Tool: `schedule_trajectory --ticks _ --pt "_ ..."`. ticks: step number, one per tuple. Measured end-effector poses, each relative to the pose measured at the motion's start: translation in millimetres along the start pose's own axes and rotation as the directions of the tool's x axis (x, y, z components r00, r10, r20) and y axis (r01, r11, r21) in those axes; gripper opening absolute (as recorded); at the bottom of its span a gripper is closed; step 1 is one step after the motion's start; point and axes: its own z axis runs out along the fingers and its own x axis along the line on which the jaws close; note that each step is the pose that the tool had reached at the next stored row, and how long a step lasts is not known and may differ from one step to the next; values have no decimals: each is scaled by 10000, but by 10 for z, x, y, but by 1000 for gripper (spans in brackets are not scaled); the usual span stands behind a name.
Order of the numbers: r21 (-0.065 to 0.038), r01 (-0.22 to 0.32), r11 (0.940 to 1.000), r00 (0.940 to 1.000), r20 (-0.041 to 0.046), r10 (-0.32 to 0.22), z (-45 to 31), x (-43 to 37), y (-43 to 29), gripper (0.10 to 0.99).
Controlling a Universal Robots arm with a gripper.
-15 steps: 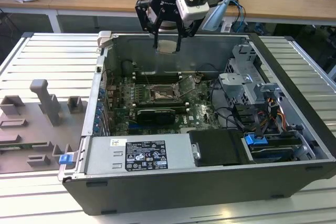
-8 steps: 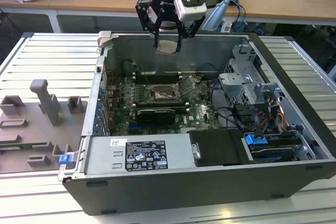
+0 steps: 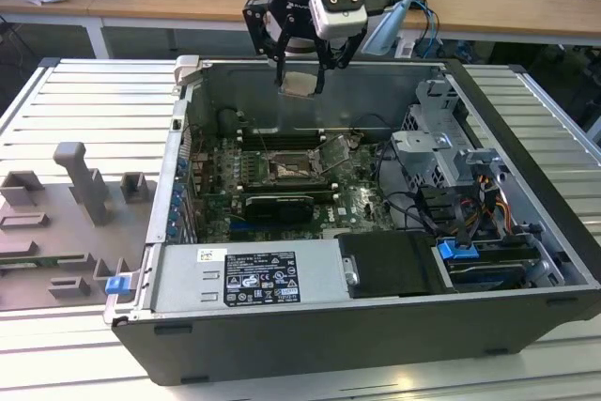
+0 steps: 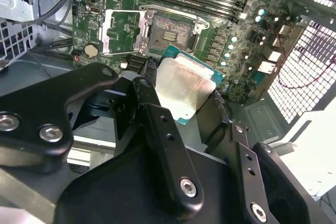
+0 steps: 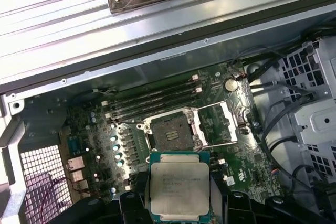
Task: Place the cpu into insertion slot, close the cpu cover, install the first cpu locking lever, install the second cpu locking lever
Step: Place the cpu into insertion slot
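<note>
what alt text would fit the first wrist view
The gripper holds the cpu over a green motherboard inside an open computer case. The insertion slot sits empty, with the cpu cover swung open beside it.

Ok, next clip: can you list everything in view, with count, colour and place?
cpu: one, silver on green, held in the claw
insertion slot: one, dark with silver rim, empty, on the green board
cpu cover: one, silver, swung open beside the slot
memory slots: several, black, beside the slot
graphics card: one, black, on the board near the slot
computer case: one, dark grey, lid off
power supply: one, silver, along the case's near wall
fixture blocks: several, grey, exterior view's left
claw: one, black, shut on the cpu
</note>
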Motion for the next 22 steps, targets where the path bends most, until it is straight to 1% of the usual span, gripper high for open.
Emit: schedule_trajectory --ticks 6,11,15,22 --pt "-11 -508 9987 9987 45 509 2 0 0 541" --pt "-16 -723 9974 9974 63 723 2 0 0 541" --pt "-23 -976 9952 9952 85 976 3 0 0 541" --pt "-31 -1235 9923 9923 107 1236 4 0 0 541"
